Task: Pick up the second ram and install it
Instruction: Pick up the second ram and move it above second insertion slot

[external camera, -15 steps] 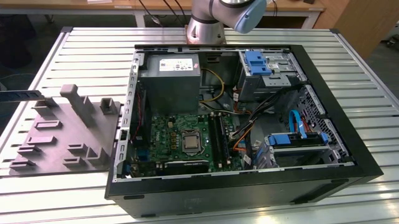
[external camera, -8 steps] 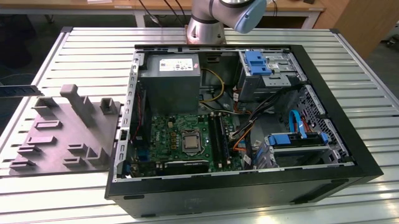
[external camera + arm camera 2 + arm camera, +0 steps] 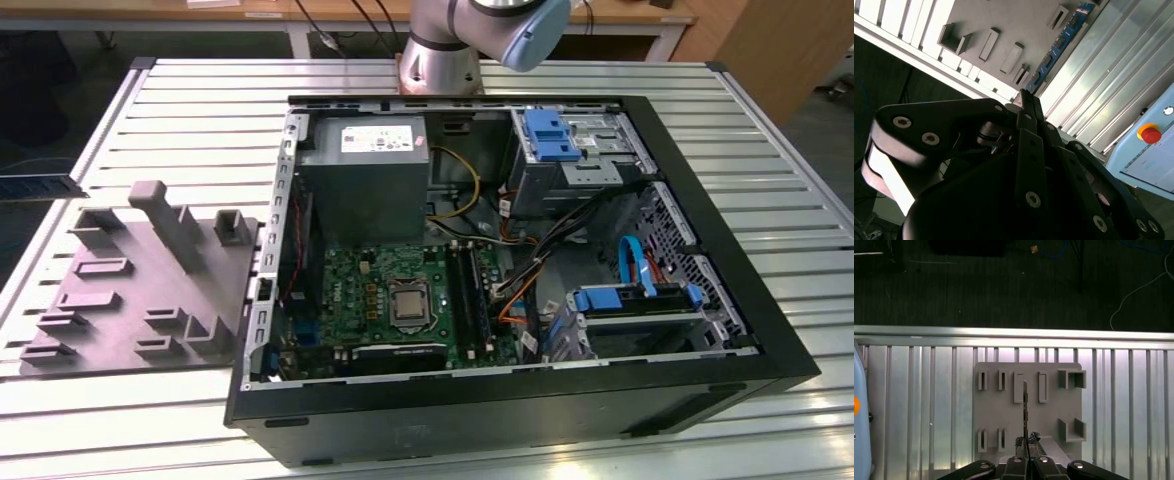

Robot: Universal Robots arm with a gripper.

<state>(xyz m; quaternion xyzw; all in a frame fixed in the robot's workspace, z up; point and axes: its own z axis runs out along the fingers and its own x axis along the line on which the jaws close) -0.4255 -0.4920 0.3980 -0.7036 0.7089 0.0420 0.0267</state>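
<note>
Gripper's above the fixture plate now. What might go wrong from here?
1. The second ram sits tight along the grey fixture plate's edge; the shut gripper could shove it rather than grasp it.
2. Inside the case, cables crowd the memory slots, so the stick may snag going in.

Open computer case (image 3: 521, 415) on slatted table (image 3: 200, 105) — grey fixture (image 3: 134, 290) beside it.

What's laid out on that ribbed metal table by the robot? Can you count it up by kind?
open computer case: 1
grey slotted holder: 1
Total: 2
</note>
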